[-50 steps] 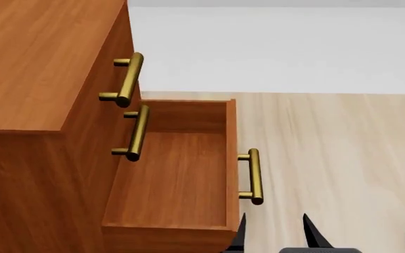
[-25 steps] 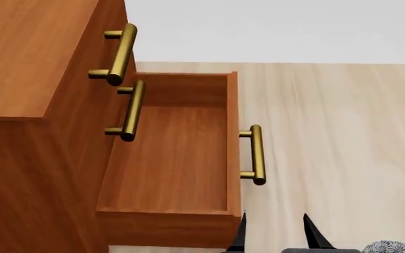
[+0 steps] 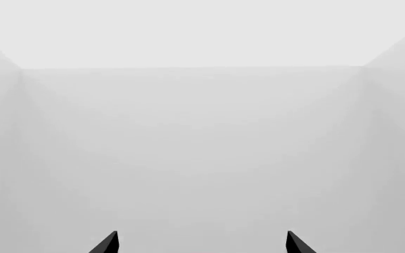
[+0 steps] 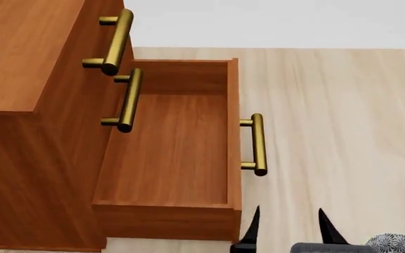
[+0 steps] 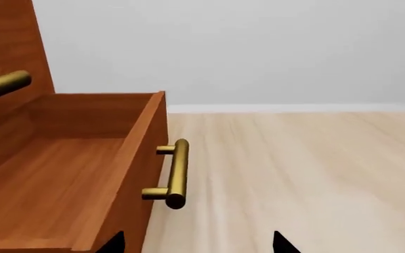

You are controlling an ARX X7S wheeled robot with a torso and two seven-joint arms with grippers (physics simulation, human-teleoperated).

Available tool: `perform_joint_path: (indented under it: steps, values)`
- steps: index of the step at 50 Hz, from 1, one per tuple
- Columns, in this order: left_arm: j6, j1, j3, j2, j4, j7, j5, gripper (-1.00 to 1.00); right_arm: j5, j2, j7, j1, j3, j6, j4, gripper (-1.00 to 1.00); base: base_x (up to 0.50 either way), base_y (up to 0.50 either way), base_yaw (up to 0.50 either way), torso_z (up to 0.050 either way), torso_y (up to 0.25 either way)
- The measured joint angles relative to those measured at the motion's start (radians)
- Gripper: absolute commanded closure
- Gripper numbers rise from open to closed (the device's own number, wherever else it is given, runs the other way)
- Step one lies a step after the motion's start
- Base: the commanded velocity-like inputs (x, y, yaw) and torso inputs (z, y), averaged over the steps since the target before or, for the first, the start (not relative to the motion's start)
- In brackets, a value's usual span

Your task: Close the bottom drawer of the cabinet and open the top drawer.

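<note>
**Bottom drawer stands pulled out, top drawer shut**

The cabinet point(image 4: 27, 158) fills the left of the head view, a boxy reddish-brown wood-grain body. Its bottom drawer point(image 4: 167, 158) is pulled far out over the pale wooden floor point(image 4: 343, 121); it is a shallow box with nothing seen inside, and its horizontal brass bar handle point(image 4: 257, 144) stands out from the front panel on two short posts. The top drawer point(image 4: 93, 42) sits flush in the cabinet face, its brass handle point(image 4: 114, 42) uppermost; the middle drawer's handle point(image 4: 127, 100) lies just below it and overhangs the open box.

The right gripper point(image 4: 289, 224) hangs low near the corner of the bottom drawer's front, apart from the handle, its dark jaws spread wide with nothing between them. In the right wrist view the same handle point(image 5: 176, 173) lies ahead of the jaws. The left gripper point(image 3: 201, 243) faces only a plain pale wall point(image 3: 202, 147), jaws wide and empty.

A patterned grey object point(image 4: 399, 243) peeks in at the lower right edge of the head view.
</note>
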Motion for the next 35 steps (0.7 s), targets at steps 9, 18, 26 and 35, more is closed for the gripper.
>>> perform_joint_path:
  steps: [9, 18, 26, 35]
  values:
    - [0.001, 0.002, -0.003, -0.007, 0.002, -0.005, -0.004, -1.0, -0.026, 0.018, 0.063, 0.042, 0.031, 0.058, -0.01, -1.0, 0.0, 0.0, 0.0, 0.0, 0.0]
    - [0.002, 0.002, -0.002, -0.013, 0.0, -0.009, -0.006, -1.0, -0.055, 0.035, 0.11, 0.113, 0.05, 0.119, 0.023, -1.0, 0.0, 0.0, 0.0, 0.0, 0.0]
    - [-0.001, -0.005, 0.001, -0.017, -0.002, -0.013, -0.008, -1.0, -0.074, 0.044, 0.122, 0.18, 0.051, 0.144, 0.088, -1.0, 0.0, 0.0, 0.0, 0.0, 0.0]
    - [-0.004, -0.013, 0.004, -0.022, -0.006, -0.017, -0.011, -1.0, -0.093, 0.042, 0.107, 0.269, 0.034, 0.146, 0.202, -1.0, 0.0, 0.0, 0.0, 0.0, 0.0]
